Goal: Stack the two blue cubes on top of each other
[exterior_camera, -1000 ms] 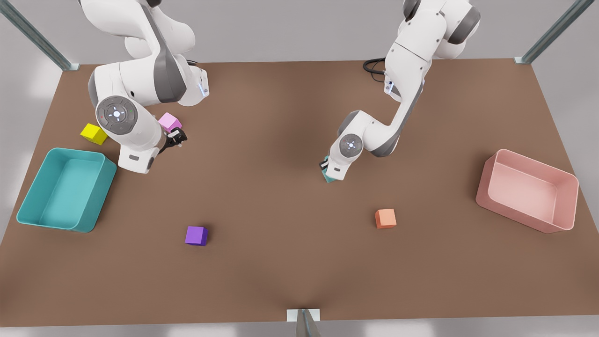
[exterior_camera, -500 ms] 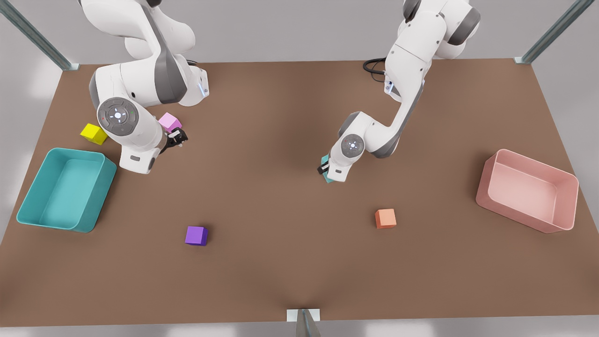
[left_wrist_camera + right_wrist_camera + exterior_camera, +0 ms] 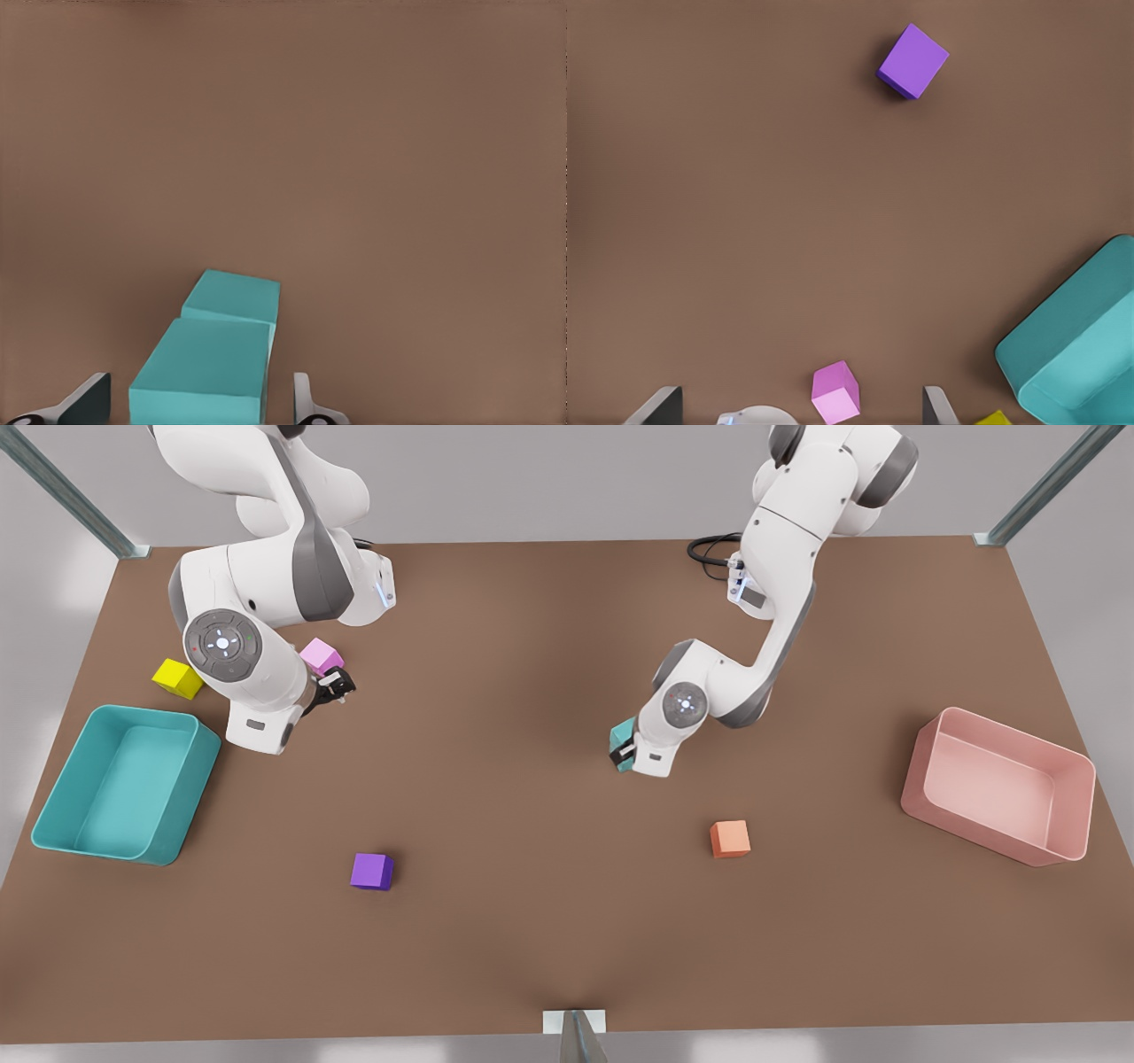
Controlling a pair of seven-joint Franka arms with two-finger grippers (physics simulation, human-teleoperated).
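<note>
Two blue cubes show in the left wrist view. The nearer one [image 3: 200,372] lies between my left gripper's [image 3: 199,403] fingers, with a gap on each side. It seems to rest on the farther one [image 3: 232,297], shifted off-centre. In the front view the left gripper [image 3: 625,755] hangs open over the upper cube [image 3: 622,734] near the table's middle. My right gripper [image 3: 335,685] waits open at the front view's left, beside a pink cube [image 3: 321,655].
A purple cube [image 3: 371,871] and an orange cube [image 3: 730,839] lie nearer the front edge. A yellow cube [image 3: 177,678] and a teal bin [image 3: 53,819] are at the front view's left. A pink bin [image 3: 921,779] is at its right.
The left arm has shifted toward the front view's right and lifted a little. More of the upper blue cube now shows beside its gripper. The right arm has stayed put.
</note>
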